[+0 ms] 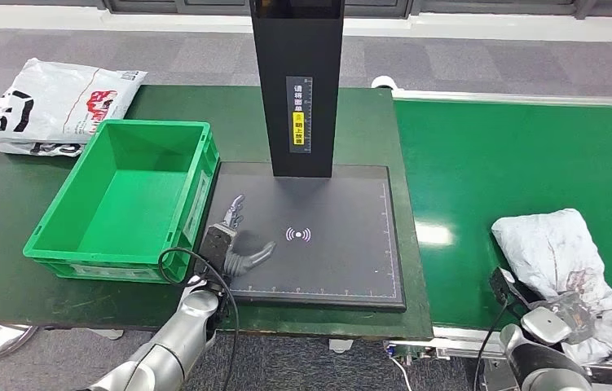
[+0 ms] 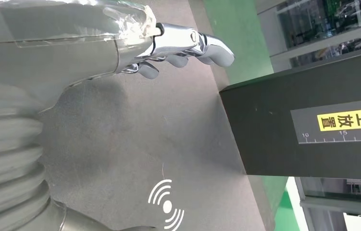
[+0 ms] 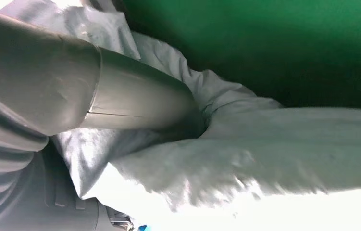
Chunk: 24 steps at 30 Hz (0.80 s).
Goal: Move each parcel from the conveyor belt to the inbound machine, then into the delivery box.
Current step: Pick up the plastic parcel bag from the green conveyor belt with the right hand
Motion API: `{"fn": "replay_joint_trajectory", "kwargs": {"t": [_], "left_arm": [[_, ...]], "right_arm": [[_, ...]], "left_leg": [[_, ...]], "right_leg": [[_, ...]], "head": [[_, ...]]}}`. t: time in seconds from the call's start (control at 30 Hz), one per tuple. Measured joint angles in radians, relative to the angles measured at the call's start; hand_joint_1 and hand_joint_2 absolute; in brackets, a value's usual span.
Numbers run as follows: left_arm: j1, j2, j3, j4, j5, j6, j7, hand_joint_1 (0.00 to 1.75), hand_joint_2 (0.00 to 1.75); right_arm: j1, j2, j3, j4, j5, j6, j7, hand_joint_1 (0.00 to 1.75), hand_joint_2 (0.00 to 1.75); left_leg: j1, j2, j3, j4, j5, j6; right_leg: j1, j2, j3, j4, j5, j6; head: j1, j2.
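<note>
The parcel (image 1: 555, 244) is a soft, crinkly grey plastic bag. The conveyor belt (image 1: 514, 155) is smooth green and a bit shiny. The delivery box (image 1: 127, 199) is hard green plastic. The inbound machine (image 1: 343, 269) has a flat, dull black plate. The left hand (image 1: 233, 240) is shiny silver metal.

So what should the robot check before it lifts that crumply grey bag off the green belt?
1. Right hand on the grey parcel: ok, its thumb presses into it.
2. Firm hold: cannot tell, the fingers are hidden.
3. Scanner pad free of parcels: ok.
4. Left hand off the pad: not ok, it hovers open over it.
5. Green box ready: ok, empty.
</note>
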Motion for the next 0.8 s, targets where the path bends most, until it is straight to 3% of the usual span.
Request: {"fn": "replay_joint_trajectory", "kwargs": {"t": [0.1, 0.17, 0.2, 0.27, 0.33, 0.37, 0.43, 0.53, 0.8], "left_arm": [[0.003, 0.001, 0.0, -0.008, -0.004, 0.005, 0.005, 0.0, 1.75], [0.009, 0.001, 0.0, -0.017, -0.011, 0.027, 0.008, 0.0, 1.75], [0.014, 0.003, 0.0, -0.026, -0.018, 0.046, 0.013, 0.0, 1.75], [0.024, 0.008, 0.0, -0.051, -0.037, 0.077, 0.029, 0.0, 1.75], [0.027, 0.01, 0.001, -0.075, -0.056, 0.087, 0.045, 0.0, 1.75], [0.027, 0.01, 0.001, -0.085, -0.063, 0.088, 0.05, 0.0, 1.75], [0.027, 0.009, 0.002, -0.101, -0.069, 0.09, 0.055, 0.0, 1.75], [0.028, 0.011, 0.002, -0.114, -0.071, 0.094, 0.057, 0.0, 1.75], [0.028, 0.016, 0.002, -0.127, -0.072, 0.097, 0.058, 0.0, 1.75]], "right_arm": [[-0.005, 0.012, -0.001, 0.0, 0.004, -0.058, -0.03, 1.75, 1.75], [0.009, 0.043, -0.014, -0.041, -0.037, -0.138, -0.107, 1.75, 1.75], [0.025, 0.075, -0.031, -0.102, -0.069, -0.21, -0.193, 1.75, 1.75], [0.056, 0.157, -0.062, -0.268, -0.134, -0.36, -0.443, 1.75, 1.75], [0.065, 0.231, -0.049, -0.409, -0.181, -0.43, -0.683, 1.75, 1.75], [0.069, 0.259, -0.027, -0.463, -0.198, -0.438, -0.75, 1.75, 1.75], [0.079, 0.303, 0.017, -0.555, -0.216, -0.44, -0.766, 1.75, 1.75], [0.096, 0.343, 0.048, -0.65, -0.233, -0.44, -0.699, 1.75, 1.75], [0.123, 0.376, 0.076, -0.763, -0.248, -0.44, -0.696, 1.75, 1.75]], "left_leg": [[0.0, 0.0, 0.0, 0.0, 0.0, 0.0], [0.0, -0.001, -0.003, 0.0, 0.0, 0.0], [0.001, -0.001, -0.004, -0.001, 0.0, -0.001], [0.0, 0.005, -0.006, -0.001, 0.0, -0.002], [0.0, 0.011, -0.004, -0.001, 0.0, -0.003], [0.001, 0.01, -0.002, -0.001, 0.001, -0.004], [0.002, 0.005, -0.003, -0.001, 0.001, -0.005], [0.003, -0.002, -0.004, -0.001, 0.002, -0.006], [0.001, -0.002, -0.005, -0.001, 0.002, -0.005]], "right_leg": [[0.0, 0.0, 0.0, 0.0, 0.0, 0.0], [0.0, -0.001, 0.0, 0.001, 0.0, 0.0], [0.001, 0.0, 0.0, 0.001, 0.0, 0.0], [0.0, 0.005, -0.005, 0.002, 0.001, -0.002], [0.001, 0.011, -0.009, 0.003, 0.002, -0.004], [0.002, 0.01, -0.009, 0.003, 0.002, -0.004], [0.003, 0.005, -0.008, 0.003, 0.0, -0.005], [0.003, -0.001, -0.007, 0.003, -0.001, -0.005], [0.001, -0.002, -0.007, 0.002, -0.001, -0.005]], "head": [[0.0, 0.0], [0.0, 0.0], [0.0, 0.0], [0.0, 0.0], [-0.001, 0.0], [-0.001, 0.0], [-0.001, 0.0], [0.0, 0.0], [0.0, 0.0]]}}
